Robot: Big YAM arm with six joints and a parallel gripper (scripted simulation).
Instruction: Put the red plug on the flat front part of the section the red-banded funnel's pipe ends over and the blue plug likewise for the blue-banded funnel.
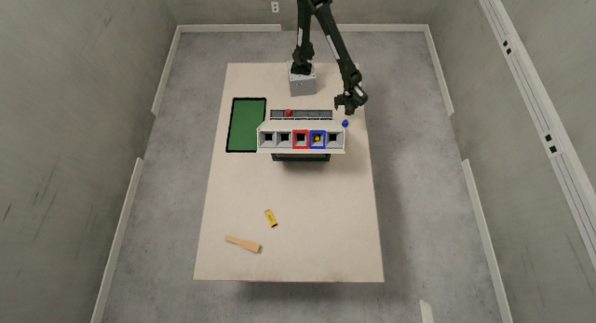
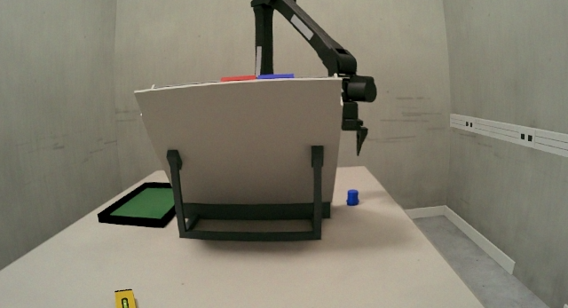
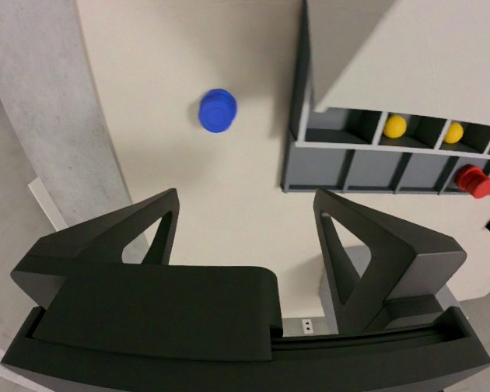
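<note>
The blue plug stands on the table right of the funnel box, also in the overhead view and the side view. My gripper is open and empty, high above the table near the plug; it shows in the overhead view and side view. The red plug stands on a flat front part of the sectioned tray, fourth section from the blue plug's side. Yellow marbles lie in the rear sections. A yellow marble sits in the blue-banded funnel; the red-banded funnel is beside it.
A white cover on a dark stand hides the pipes. A green tray lies left of the box. A yellow block and a wooden spatula lie on the near table. The arm's grey base stands behind the sections.
</note>
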